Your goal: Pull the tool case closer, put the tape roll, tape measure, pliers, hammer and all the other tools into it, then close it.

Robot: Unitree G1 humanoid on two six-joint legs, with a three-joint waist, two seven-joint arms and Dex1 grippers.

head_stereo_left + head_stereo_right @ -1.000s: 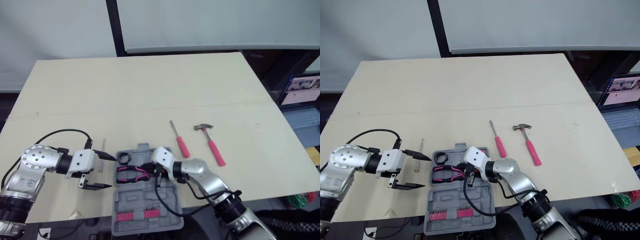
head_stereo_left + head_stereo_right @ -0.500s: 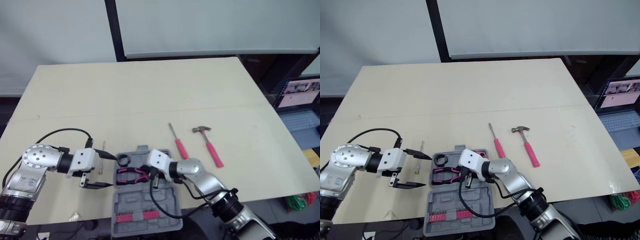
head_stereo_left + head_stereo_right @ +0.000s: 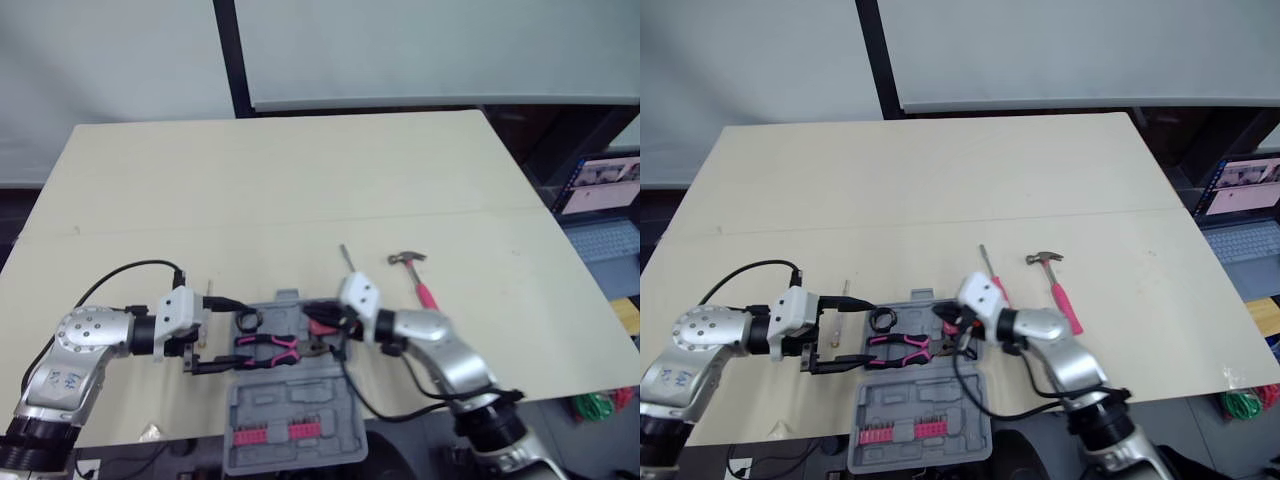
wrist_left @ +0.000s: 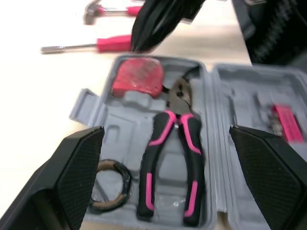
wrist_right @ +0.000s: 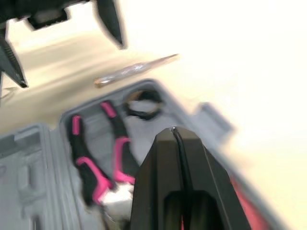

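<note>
Tool case (image 3: pixel 300 395): lies open at the near edge of the table (image 3: pixel 300 180), between the two grippers.
Contents: pliers (image 3: pixel 266 348), tape roll (image 3: pixel 247 320) and red tape measure (image 4: pixel 138 78) sit in the far half's moulded pockets.
Right gripper (image 4: pixel 141 38): fingers pressed together, holding nothing, tips just above the tape measure.
Left gripper (image 3: pixel 235 335): fingers wide apart and empty, at the case's left edge, pointing toward the tape roll and the pliers' handles.
Tools outside: pink screwdriver (image 3: pixel 988 265) and hammer (image 3: pixel 424 285) lie right of the case, and the slim screwdriver (image 5: pixel 134 72) lies just left of it.
Step in hand: drawing the right gripper away from the tape measure, now in the case.
Doing it well: rise clear of the case rim.
Left gripper's part: brace the case against sliding.
</note>
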